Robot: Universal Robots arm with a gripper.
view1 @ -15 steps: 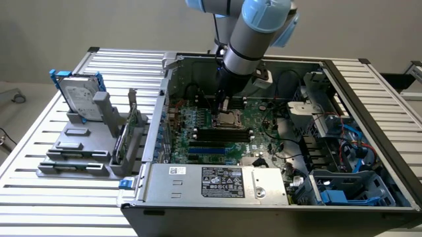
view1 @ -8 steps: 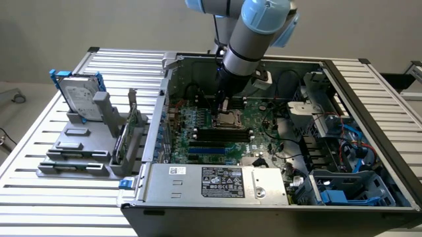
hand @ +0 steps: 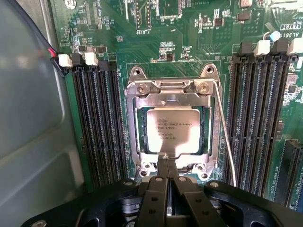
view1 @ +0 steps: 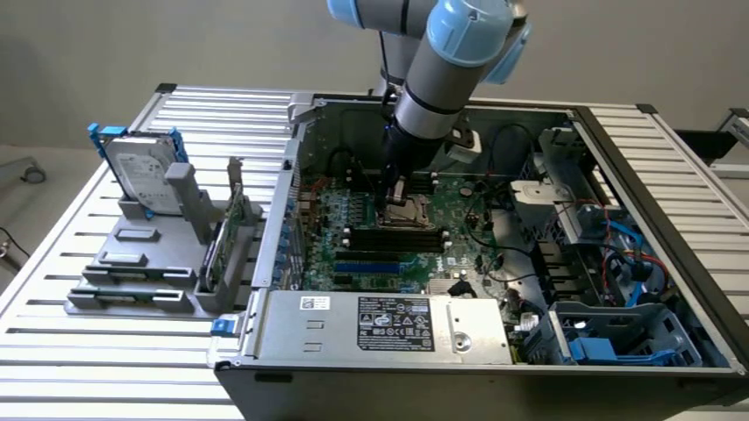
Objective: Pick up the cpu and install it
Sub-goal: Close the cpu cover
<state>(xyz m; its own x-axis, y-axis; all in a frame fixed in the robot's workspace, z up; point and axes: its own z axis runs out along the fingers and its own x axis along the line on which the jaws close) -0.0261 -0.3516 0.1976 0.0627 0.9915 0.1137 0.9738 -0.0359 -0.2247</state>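
The cpu (hand: 173,130) lies in the socket (hand: 142,101), its edge just at the pressed-together hand (hand: 167,161).

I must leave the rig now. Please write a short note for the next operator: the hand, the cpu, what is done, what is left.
The hand is shut, with its tips at one edge of the cpu. I cannot tell whether they pinch it.
The cpu lies flat inside the socket frame on the motherboard.
Done: cpu is in the socket frame.
Left: hand not yet away; full seating unconfirmed.
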